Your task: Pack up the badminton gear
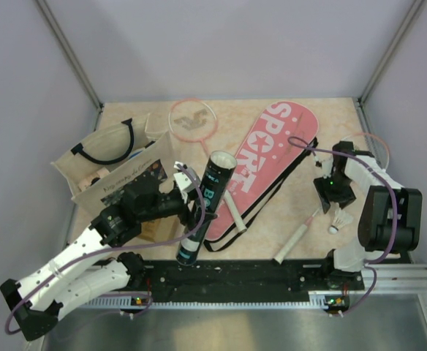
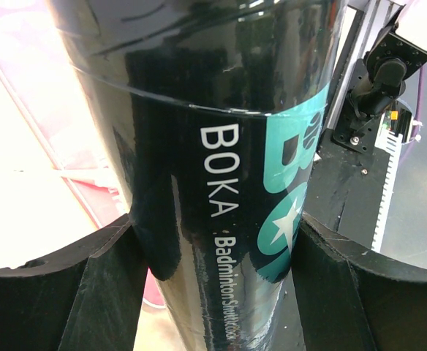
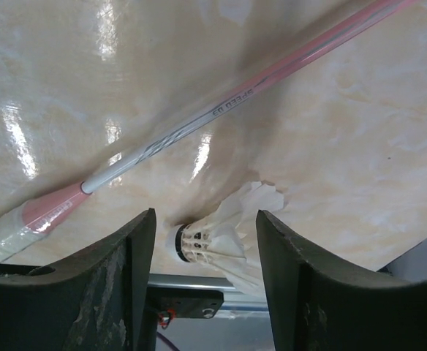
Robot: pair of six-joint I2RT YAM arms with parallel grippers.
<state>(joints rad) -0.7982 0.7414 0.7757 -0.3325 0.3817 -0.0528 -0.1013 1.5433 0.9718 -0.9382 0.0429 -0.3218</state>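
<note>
Black tube (image 2: pixel 221 183) pinched btwn left jaws, tilted; shuttlecock (image 3: pixel 213 245) on table (image 3: pixel 345 146) btwn spread right jaws

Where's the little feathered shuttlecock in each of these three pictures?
Top external: shuttlecock at right, below the middle.
Left wrist: not in it; the black tube fills it.
Right wrist: low centre.
Shared landmark: the racket lying just beside it, in the top and right wrist views.

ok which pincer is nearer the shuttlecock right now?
Right. The right pincer hangs just over the shuttlecock, open, with one finger on each side of it. The left pincer is far off on the other side, clamped on the black tube.
</note>
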